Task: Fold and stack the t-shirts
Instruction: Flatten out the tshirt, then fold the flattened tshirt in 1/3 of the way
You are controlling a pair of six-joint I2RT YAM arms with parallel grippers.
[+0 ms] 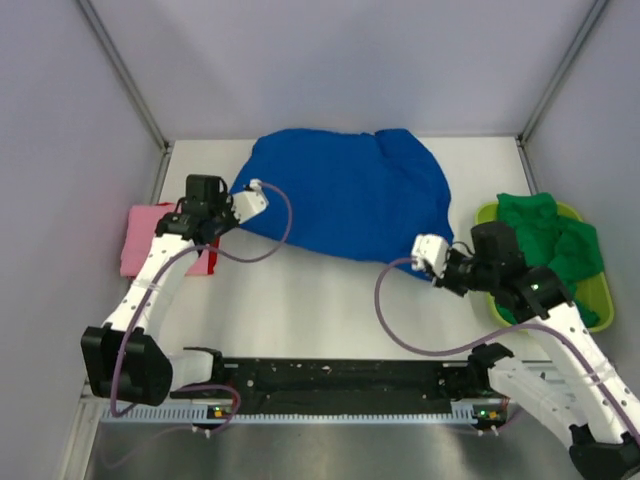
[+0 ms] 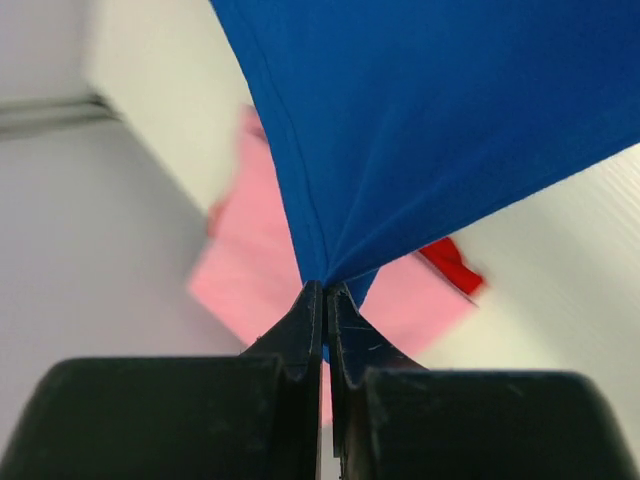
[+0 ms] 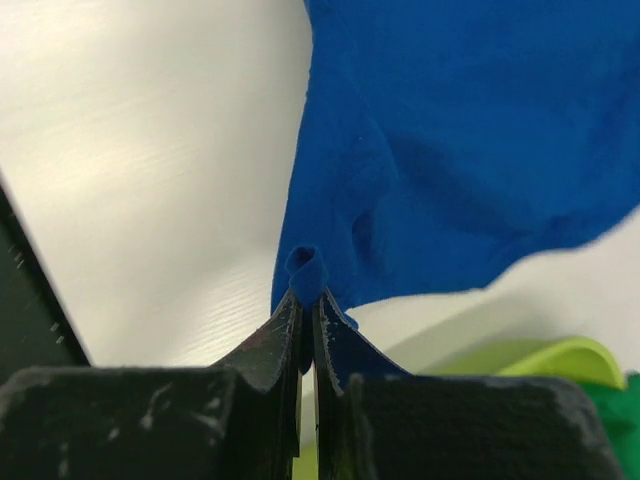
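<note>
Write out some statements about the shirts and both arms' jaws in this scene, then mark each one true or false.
1. The left jaws are shut on an edge of the blue t-shirt. True.
2. The right jaws hang open, holding nothing. False: they are shut on the blue t-shirt's near right edge.
3. The pink t-shirt lies at the left side of the table. True.
4. The green t-shirts lie spread flat in the middle of the table. False: they sit bunched in the lime-green basket on the right.
</note>
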